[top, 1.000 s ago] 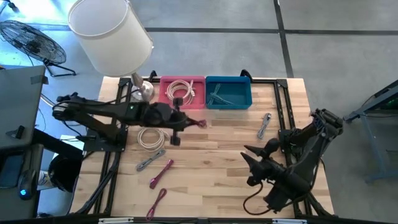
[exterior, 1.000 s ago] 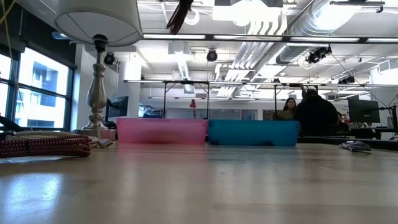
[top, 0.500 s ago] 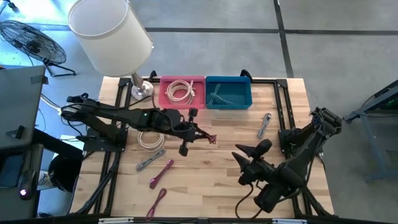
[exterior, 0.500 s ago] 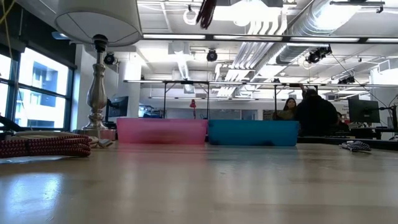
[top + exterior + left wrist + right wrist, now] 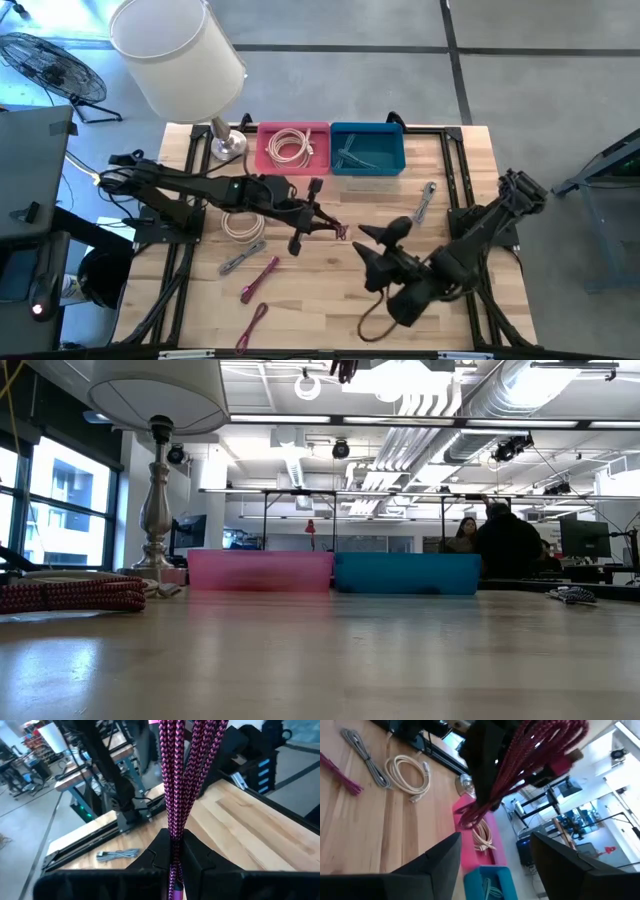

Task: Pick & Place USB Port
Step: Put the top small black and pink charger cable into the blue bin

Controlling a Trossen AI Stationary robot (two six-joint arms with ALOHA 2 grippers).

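A magenta braided cable point(image 5: 340, 231), folded into a bundle, is held above the table's middle by my left gripper point(image 5: 322, 222), which is shut on it. In the left wrist view the cable point(image 5: 182, 775) runs out past the gripper point(image 5: 172, 840). My right gripper point(image 5: 374, 250) hovers just right of the cable, open and touching nothing. The right wrist view shows its spread fingers point(image 5: 495, 870) facing the cable bundle point(image 5: 530, 757). Only a dark tip point(image 5: 345, 368) shows at the top edge of the low view. My left gripper pinches the folded cable bundle between its two fingers, with several strands point(image 5: 173, 827) side by side in the hold. The cable is lifted clear of the table. The free length point(image 5: 555, 737) sticks out beyond the fingers toward the right arm.
A pink bin point(image 5: 268, 150) with a cream cable and a blue bin point(image 5: 398, 150) sit at the far edge. A cream coil point(image 5: 243, 222), a grey cable point(image 5: 242, 259) and two magenta cables point(image 5: 258, 278) lie on the left, another grey cable point(image 5: 424, 200) on the right. A lamp point(image 5: 178, 58) stands far left.
My left gripper has carried the magenta cable from beside the pink bin toward the table's right and near edge, staying shut on it. My right gripper has moved left toward the held cable, its fingers staying apart.
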